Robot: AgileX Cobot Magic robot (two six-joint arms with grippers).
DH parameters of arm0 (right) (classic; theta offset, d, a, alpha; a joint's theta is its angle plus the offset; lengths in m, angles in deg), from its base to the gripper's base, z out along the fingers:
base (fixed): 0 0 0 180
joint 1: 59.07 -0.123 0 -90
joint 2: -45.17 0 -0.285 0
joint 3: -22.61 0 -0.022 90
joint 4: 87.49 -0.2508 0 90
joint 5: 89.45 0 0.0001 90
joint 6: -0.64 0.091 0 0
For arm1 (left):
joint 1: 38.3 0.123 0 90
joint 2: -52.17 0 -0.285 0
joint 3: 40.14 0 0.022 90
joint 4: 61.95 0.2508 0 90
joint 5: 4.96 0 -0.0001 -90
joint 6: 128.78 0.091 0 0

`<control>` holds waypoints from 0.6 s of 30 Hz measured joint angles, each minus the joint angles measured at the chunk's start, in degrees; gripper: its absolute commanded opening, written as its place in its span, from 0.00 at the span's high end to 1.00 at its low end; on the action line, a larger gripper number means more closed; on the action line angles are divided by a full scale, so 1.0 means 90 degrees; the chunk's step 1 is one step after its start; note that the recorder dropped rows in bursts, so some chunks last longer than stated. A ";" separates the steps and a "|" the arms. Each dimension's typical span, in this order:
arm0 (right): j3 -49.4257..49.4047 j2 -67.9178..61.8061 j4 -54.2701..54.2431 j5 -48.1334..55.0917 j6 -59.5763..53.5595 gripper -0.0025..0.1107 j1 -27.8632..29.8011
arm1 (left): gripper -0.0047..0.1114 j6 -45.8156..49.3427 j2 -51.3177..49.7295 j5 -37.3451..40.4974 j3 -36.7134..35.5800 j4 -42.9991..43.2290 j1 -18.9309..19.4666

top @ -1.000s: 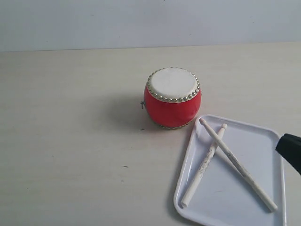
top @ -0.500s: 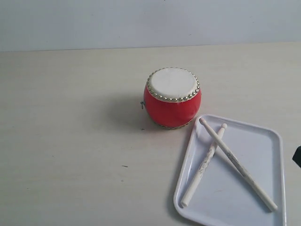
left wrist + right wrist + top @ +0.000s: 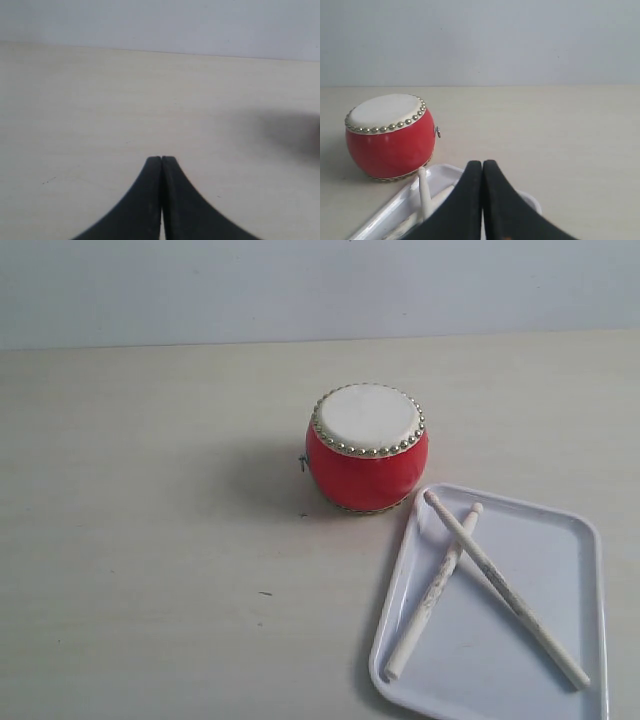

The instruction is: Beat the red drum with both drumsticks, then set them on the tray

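**Both drumsticks lie crossed in the tray; drum stands beside it**

The white tray (image 3: 550,550) sits on the pale table (image 3: 150,540) at the right of the exterior view, and its near edge runs out of the picture. It holds two things, the white drumsticks (image 3: 505,588), which lie flat on its floor and cross each other in an X near their rounded tips. The first stick (image 3: 520,606) runs from the tray's corner nearest the drum, where its tip reaches the rim, down toward the tray's right side. The second stick (image 3: 433,592), marked with grey scuffs, slants the other way, and its butt end lies close to the tray's left rim. Which stick lies on top at the crossing I cannot tell.

The red drum (image 3: 367,448) stands upright on the table just beside the tray's far left corner, skin side up, with nothing on it. Whether its base touches the rim I cannot tell.

The left gripper (image 3: 161,159) hangs over bare table with its black fingers pressed together and nothing between them. The right gripper (image 3: 482,162) has its fingers together too and is empty. It is off the tray's near side, with the drum beyond it and a plain wall (image 3: 300,290) behind.
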 measured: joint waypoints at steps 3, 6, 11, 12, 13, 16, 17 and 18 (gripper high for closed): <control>0.0000 0.0000 0.0000 0.0012 0.0000 0.98 0.0044 | 0.96 0.0000 0.0000 0.0000 0.0000 0.0000 0.0000; 0.0000 0.0000 0.0000 0.0012 0.0013 0.98 0.0044 | 0.96 0.0000 0.0000 0.0000 0.0000 0.0000 0.0000; 0.0000 0.0000 -0.0012 0.0024 0.0013 0.98 0.0054 | 0.96 0.0000 0.0000 0.0000 0.0000 0.0000 0.0000; 0.0000 0.0000 -0.0025 0.0024 0.0013 0.98 0.0054 | 0.96 0.0000 0.0000 0.0000 0.0000 0.0000 0.0000; 0.0000 0.0000 -0.0025 0.0024 0.0013 0.98 0.0054 | 0.96 0.0000 0.0000 0.0000 0.0000 0.0000 0.0000; 0.0000 0.0000 -0.0025 0.0024 0.0013 0.98 0.0054 | 0.96 0.0000 0.0000 0.0000 0.0000 0.0000 0.0000; 0.0000 0.0000 -0.0025 0.0024 0.0013 0.98 0.0054 | 0.96 0.0000 0.0000 0.0000 0.0000 0.0000 0.0000; 0.0000 0.0000 -0.0025 0.0024 0.0013 0.98 0.0054 | 0.96 0.0000 0.0000 0.0000 0.0000 0.0000 0.0000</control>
